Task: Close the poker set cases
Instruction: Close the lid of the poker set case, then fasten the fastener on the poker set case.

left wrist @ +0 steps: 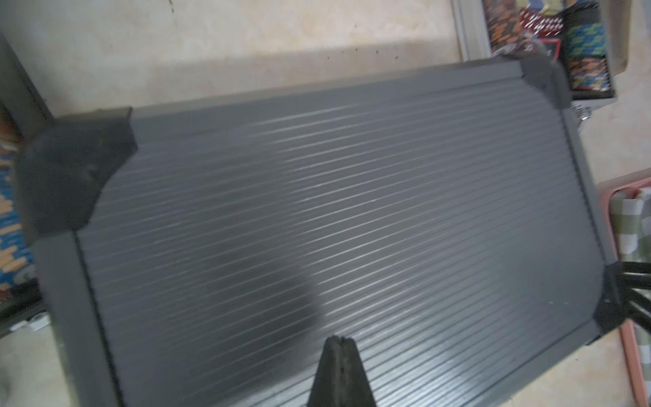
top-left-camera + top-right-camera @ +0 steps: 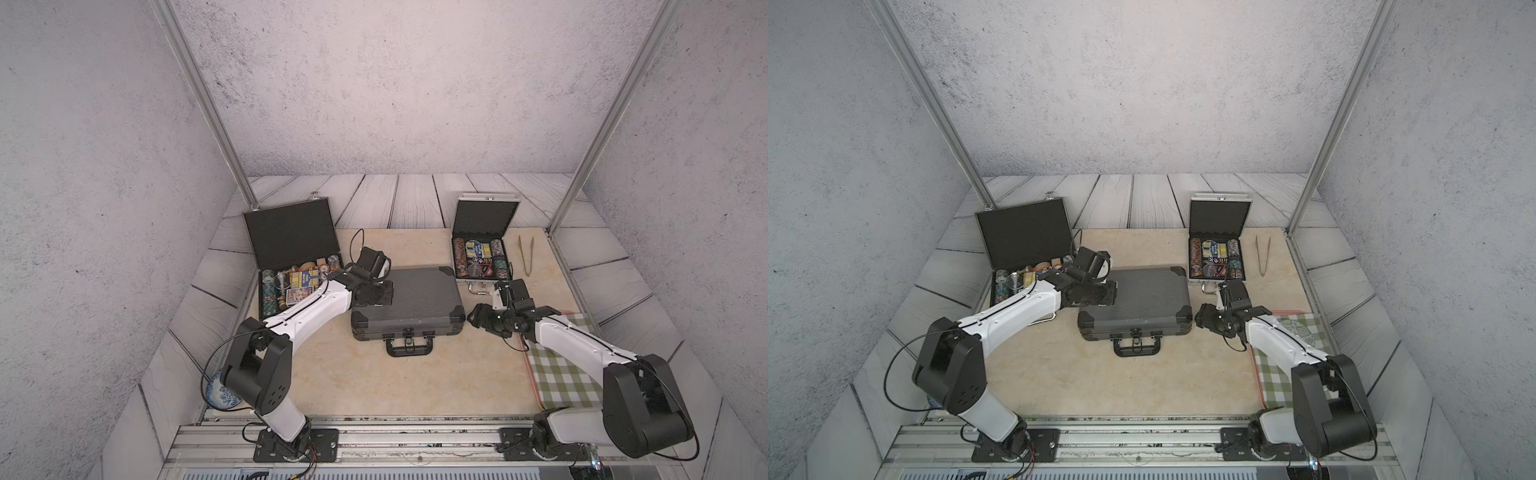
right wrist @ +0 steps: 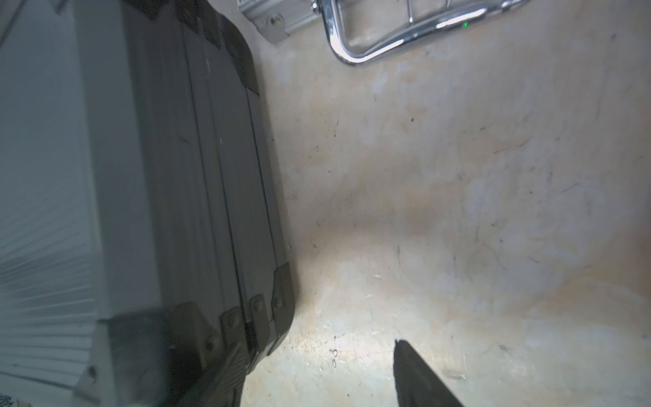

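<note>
Large dark-grey ribbed case (image 2: 411, 299), black corners, lid down, centre of table (image 2: 374, 374); left gripper (image 1: 340, 341) pinched together over it, right gripper (image 3: 320, 347) parted alongside.

A large case (image 2: 407, 299) is dark grey with fine ribbed stripes, black corner caps and a black handle; a small case (image 2: 485, 220) has a silver frame and black lining, holding chips (image 2: 459, 257) striped orange, blue and green; a flat case (image 2: 289, 237) is black with black lining, its contents (image 2: 291, 286) a mix of yellow, blue, green and gold; the table (image 2: 374, 374) is beige with a marbled pattern; a cloth (image 2: 561, 374) is checked green and white on a pink tray (image 1: 630, 352); tongs (image 2: 527, 255) are tan; a bowl (image 2: 214, 392) is white with blue patterning; the left arm (image 2: 307, 311) and right arm (image 2: 582, 340) are white with black joints; the walls (image 2: 395, 83) are speckled grey.
</note>
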Motion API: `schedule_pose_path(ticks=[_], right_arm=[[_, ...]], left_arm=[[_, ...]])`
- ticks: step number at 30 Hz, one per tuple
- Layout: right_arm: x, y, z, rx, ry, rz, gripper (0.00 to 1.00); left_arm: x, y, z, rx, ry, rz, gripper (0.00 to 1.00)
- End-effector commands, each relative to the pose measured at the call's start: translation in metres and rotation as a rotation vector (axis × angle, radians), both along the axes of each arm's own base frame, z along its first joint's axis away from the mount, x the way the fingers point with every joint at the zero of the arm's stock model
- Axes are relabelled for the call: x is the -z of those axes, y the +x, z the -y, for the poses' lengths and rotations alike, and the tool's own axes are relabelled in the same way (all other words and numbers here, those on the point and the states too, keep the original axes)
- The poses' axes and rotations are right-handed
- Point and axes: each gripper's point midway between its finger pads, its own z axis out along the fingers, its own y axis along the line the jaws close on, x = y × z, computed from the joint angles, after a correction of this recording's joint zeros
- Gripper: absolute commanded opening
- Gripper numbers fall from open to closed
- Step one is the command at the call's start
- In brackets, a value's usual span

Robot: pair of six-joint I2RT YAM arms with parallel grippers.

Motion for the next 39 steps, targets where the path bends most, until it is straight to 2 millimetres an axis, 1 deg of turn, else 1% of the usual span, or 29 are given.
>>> schedule_pose_path(ticks=[1,5,7,10,11,13,15,17,27,33,39], right_arm=[[-0.030,0.003,0.005,-0.014,-0.035,0.075,0.68],[-0.048,0.004,-0.004,-0.058,0.005,0.102,0.68],[-0.056,0.001,-0.020,-0.112,0.047,0.113,0.68],[-0.061,-0.012,-0.050,-0.219,0.055,0.122,0.68],[-0.061,-0.019,-0.064,-0.262,0.057,0.119,0.68],[-0.059,-0.031,-0.088,-0.327,0.060,0.113,0.68],[-0.052,-0.042,-0.111,-0.371,0.083,0.100,0.69],[-0.046,-0.048,-0.126,-0.384,0.109,0.092,0.69],[-0.007,-0.056,-0.173,-0.433,0.120,0.053,0.69],[0.017,-0.059,-0.187,-0.406,0.108,0.026,0.69],[0.036,-0.061,-0.192,-0.359,0.112,0.004,0.70]], left_arm=[[0.027,-0.015,-0.010,0.010,0.056,-0.070,0.01],[0.047,-0.028,-0.017,0.002,0.081,-0.126,0.00],[0.058,-0.036,-0.022,-0.008,0.098,-0.158,0.00],[0.072,-0.045,-0.030,-0.026,0.119,-0.194,0.00],[0.075,-0.047,-0.032,-0.034,0.126,-0.201,0.00],[0.077,-0.048,-0.035,-0.049,0.133,-0.207,0.00],[0.075,-0.048,-0.035,-0.057,0.134,-0.208,0.00],[0.073,-0.046,-0.035,-0.066,0.133,-0.209,0.00],[0.069,-0.046,-0.033,-0.094,0.077,-0.227,0.00],[0.071,-0.046,-0.036,-0.110,0.063,-0.238,0.00],[0.068,-0.045,-0.037,-0.115,0.061,-0.233,0.00]])
